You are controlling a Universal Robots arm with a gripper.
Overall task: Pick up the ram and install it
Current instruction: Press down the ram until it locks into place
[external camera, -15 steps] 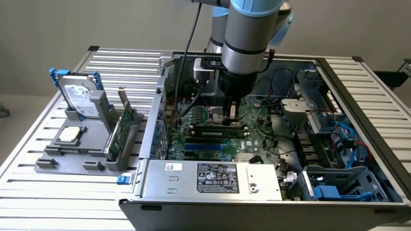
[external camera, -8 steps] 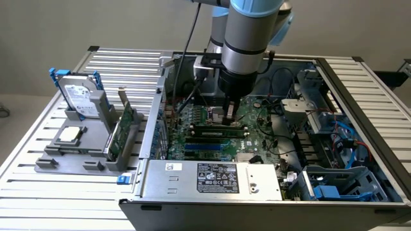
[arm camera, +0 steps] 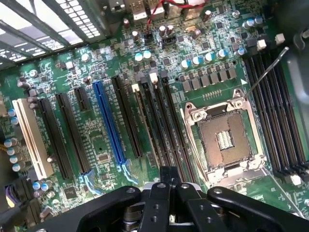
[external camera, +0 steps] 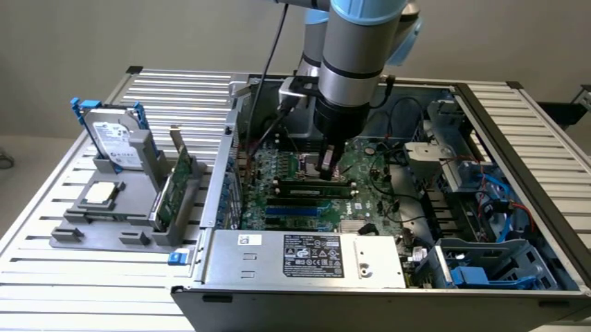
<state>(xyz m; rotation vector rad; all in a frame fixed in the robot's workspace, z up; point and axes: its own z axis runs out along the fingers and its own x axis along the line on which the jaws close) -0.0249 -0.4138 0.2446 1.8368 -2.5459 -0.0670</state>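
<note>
The ram [external camera: 309, 182] is a long, thin green stick with dark chips. It stands on edge in a black slot on the motherboard [external camera: 369, 200], inside the open computer case. My gripper [external camera: 328, 171] reaches straight down into the case, its fingers shut, with the tips down by the ram. In the wrist view the shut gripper [arm camera: 167, 170] hangs right over the ram [arm camera: 146, 123], seen edge-on as a narrow strip in one of the dark slots. I cannot tell whether the tips clamp the stick or not.
An open processor socket [arm camera: 227, 137] lies beside the slots, with a blue slot [arm camera: 108, 121] on the other side. A power supply [external camera: 305, 256] borders the board at the front. Outside the case, a grey holder [external camera: 69, 235] carries a hard drive [external camera: 115, 142], a processor chip [external camera: 99, 195] and an expansion card [external camera: 177, 183].
</note>
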